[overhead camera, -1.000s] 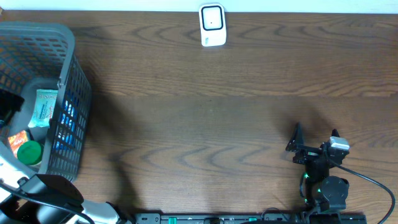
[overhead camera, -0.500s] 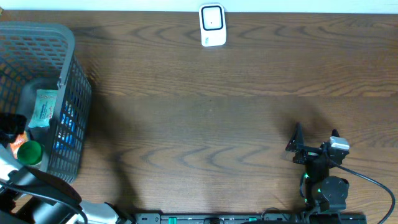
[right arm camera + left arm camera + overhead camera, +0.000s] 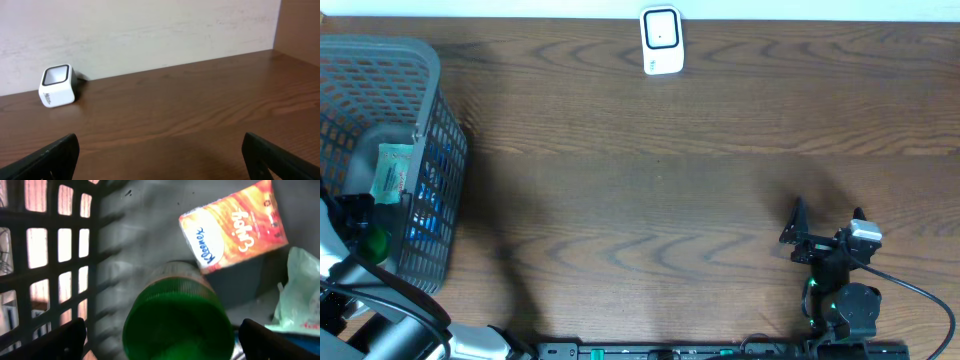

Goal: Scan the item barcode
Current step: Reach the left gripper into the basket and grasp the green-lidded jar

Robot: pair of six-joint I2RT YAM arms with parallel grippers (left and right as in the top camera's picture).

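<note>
The white barcode scanner (image 3: pixel 661 40) stands at the table's far edge and also shows as the scanner (image 3: pixel 56 86) in the right wrist view. My left gripper (image 3: pixel 353 222) is down inside the grey basket (image 3: pixel 428 110). It is open, and a green-capped bottle (image 3: pixel 177 325) stands between its two fingers without being clamped. Behind the bottle lies an orange Kleenex tissue pack (image 3: pixel 235 225), with a pale green packet (image 3: pixel 305 295) to the right. My right gripper (image 3: pixel 828 212) rests open and empty near the front right, facing the scanner.
The basket's mesh wall (image 3: pixel 55 255) is close to the left finger. A teal-labelled packet (image 3: pixel 390 172) leans inside the basket. Bare wooden table (image 3: pixel 660 200) stretches between the basket and the right arm.
My left gripper has moved back and down inside the basket onto the green cap, now covering the orange pack from above. The right arm has not moved.
</note>
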